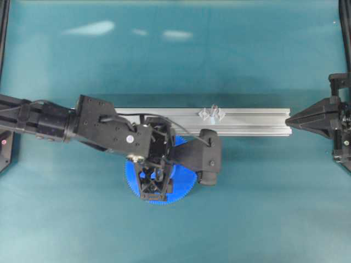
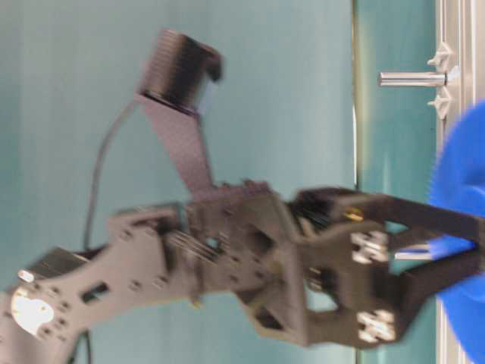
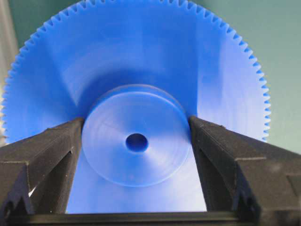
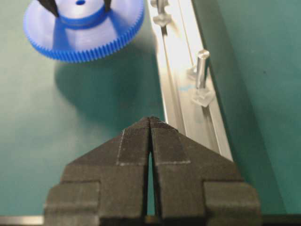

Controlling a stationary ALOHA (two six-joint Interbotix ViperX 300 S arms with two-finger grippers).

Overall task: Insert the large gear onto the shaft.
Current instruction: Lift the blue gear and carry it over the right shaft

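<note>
1. Left wrist view, nearest: left end effector (image 3: 136, 141) has its two black fingers (image 3: 51, 146) pressed against either side of the raised hub of the large gear (image 3: 136, 70). Clamped on the hub; centre hole sits midway between the fingers.
2. Right wrist view, bottom centre: right end effector (image 4: 150, 123) has its fingers together, tips meeting, nothing between them.
3. Same view, upper left: the gear casts a shadow on the green surface (image 4: 70, 141) beneath it, so it appears lifted clear. Not evident in the left wrist view.
4. Same view, right of centre: the shaft (image 4: 202, 68) stands upright on the aluminium rail (image 4: 178, 70) between clear brackets. A second clear bracket pair (image 4: 161, 16) sits farther up the rail, at top centre.
5. Overhead view: gear in the lower centre of the frame, just below the rail; shaft to its upper right, apart from it. Right end effector at the rail's right end.
6. Table-level view: image turned sideways and blurred; shaft at upper right, gear at right edge.
</note>
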